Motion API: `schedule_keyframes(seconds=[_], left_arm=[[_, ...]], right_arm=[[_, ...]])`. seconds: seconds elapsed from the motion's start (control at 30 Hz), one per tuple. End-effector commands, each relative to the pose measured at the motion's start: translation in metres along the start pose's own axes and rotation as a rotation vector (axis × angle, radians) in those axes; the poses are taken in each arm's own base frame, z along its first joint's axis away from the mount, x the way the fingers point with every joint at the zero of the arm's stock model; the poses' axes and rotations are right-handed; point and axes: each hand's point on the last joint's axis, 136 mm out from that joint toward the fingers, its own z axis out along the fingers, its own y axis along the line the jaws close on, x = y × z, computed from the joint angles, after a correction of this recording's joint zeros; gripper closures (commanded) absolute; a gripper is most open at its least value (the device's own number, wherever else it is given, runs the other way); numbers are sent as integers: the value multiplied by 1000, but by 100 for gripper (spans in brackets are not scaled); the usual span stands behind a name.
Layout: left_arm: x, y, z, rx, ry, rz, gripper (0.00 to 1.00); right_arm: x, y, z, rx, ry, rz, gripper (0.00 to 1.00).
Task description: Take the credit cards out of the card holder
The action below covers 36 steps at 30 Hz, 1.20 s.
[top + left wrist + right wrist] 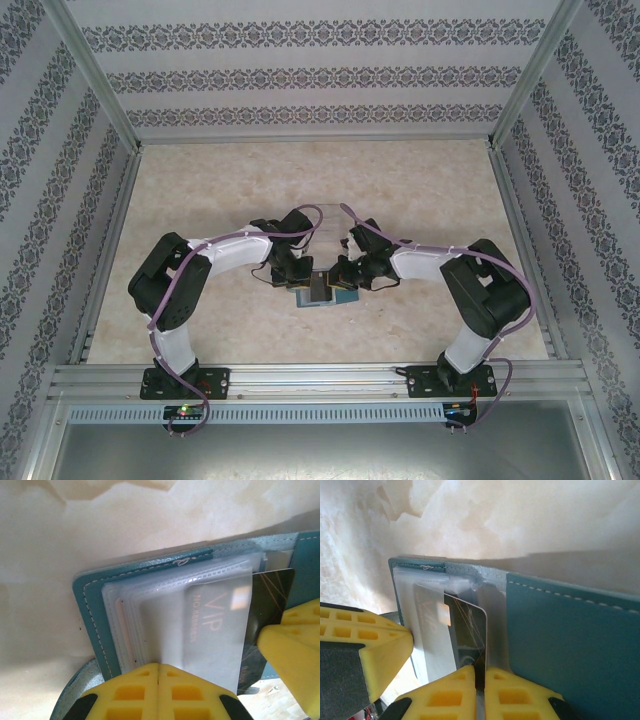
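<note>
The teal-blue leather bifold card holder (322,296) lies open on the beige worktop (250,190), in the middle between both arms. The left end effector (158,674) has its yellow fingers pressed together on the clear plastic sleeves (165,610) of the card holder. The right end effector (480,676) is closing on the edge of a dark thin rectangular credit card (468,630). This card sticks partly out of a sleeve, and the letters VIP show through the plastic.

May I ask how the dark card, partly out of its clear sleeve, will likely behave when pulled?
The dark card looks flat, so probably stiff. Its smooth face may slip in the right gripper, closing on one edge. The clear sleeve may drag along, though the left gripper pins it.
</note>
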Motion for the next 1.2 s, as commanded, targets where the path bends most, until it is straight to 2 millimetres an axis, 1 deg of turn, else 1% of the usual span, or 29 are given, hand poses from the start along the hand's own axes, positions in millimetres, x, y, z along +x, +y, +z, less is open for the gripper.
schedule_keyframes(seconds=[0.0, 0.3, 0.47, 0.8, 1.07, 1.17], left_arm=[[14, 26, 20, -102, 61, -7, 97], [14, 26, 20, -104, 61, -3, 97], [13, 26, 17, -111, 54, 4, 97], [11, 24, 17, -110, 53, 16, 97], [10, 23, 18, -104, 53, 17, 97], [10, 23, 18, -103, 53, 17, 97]], right_arm=[[2, -20, -10, 111, 1, -12, 89], [3, -41, -28, 281, 14, -64, 89], [0, -45, -34, 332, 6, -78, 90], [-7, -48, -44, 398, -16, -97, 91], [-9, -33, -42, 365, -18, -120, 90], [-7, -21, -37, 306, -8, -115, 89]])
